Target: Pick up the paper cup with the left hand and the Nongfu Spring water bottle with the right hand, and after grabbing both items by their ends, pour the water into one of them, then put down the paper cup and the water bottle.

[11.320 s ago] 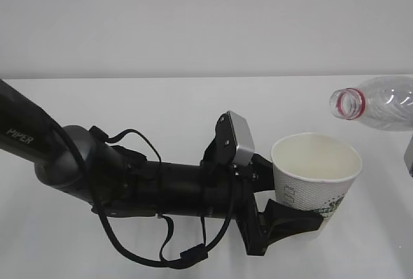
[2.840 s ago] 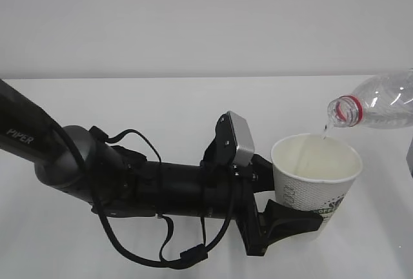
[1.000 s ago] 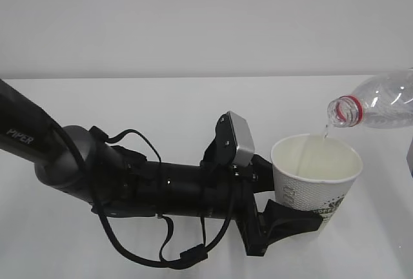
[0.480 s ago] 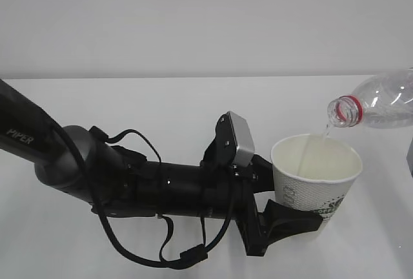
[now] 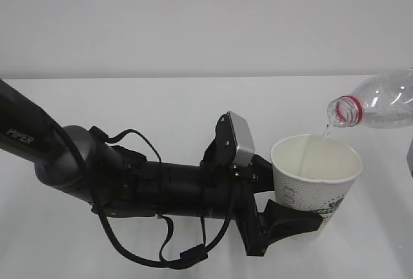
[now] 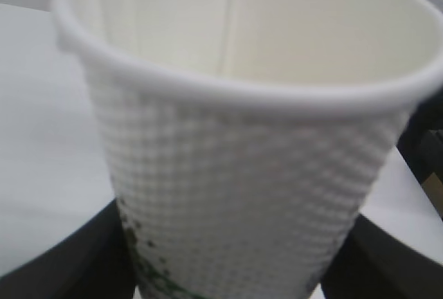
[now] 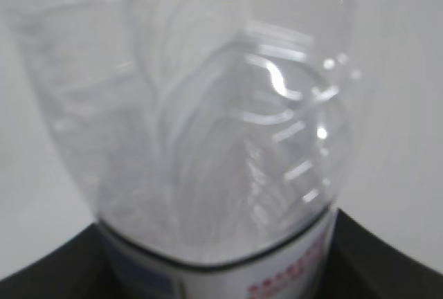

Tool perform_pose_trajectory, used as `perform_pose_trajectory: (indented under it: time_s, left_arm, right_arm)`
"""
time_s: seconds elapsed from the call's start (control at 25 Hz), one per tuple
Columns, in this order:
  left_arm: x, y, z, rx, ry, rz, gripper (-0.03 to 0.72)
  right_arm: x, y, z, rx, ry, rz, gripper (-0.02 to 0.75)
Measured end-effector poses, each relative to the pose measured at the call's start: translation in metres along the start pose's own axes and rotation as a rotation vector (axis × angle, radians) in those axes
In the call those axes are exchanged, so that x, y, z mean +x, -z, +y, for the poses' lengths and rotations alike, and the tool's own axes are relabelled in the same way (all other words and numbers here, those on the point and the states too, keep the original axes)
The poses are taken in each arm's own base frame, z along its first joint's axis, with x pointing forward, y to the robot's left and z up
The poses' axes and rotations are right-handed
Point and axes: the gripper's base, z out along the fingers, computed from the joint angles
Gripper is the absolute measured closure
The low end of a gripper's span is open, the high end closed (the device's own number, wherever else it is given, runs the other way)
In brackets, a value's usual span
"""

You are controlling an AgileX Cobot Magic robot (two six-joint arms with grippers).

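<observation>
A plain white tabletop (image 5: 161, 111) runs back to a bare pale wall. Nearest the camera, the black left arm with white "PIPER" lettering lies low across the table, loose black cables hanging from it and a grey camera block (image 5: 240, 138) near its wrist. Its black two-finger left gripper (image 5: 284, 217) stands fairly wide, clamped around the lower part of the small white tapered paper cup (image 5: 315, 185) with green and dark print, which is held upright; in the left wrist view the dark fingers (image 6: 62, 271) flank the dimpled wall of the cup (image 6: 256, 195). Beyond and above the cup's far rim, the clear ribbed plastic water bottle (image 5: 381, 103) with a red neck ring is tipped mouth-down, and a thin stream of water (image 5: 321, 141) falls into the cup. The right wrist view shows the right gripper (image 7: 221, 271) closed around the bottle (image 7: 208, 119) at its labelled end.
</observation>
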Motion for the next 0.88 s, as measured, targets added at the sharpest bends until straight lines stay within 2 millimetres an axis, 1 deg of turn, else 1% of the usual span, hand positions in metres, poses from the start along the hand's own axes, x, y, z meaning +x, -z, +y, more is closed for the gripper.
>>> perform_pose_trajectory:
  time_s: [0.88]
  left_arm:
    - [0.0,0.0,0.0,0.0,0.0,0.0,0.171]
  right_arm:
    - [0.0,0.0002,-0.0003,0.002,0.002,0.0,0.298]
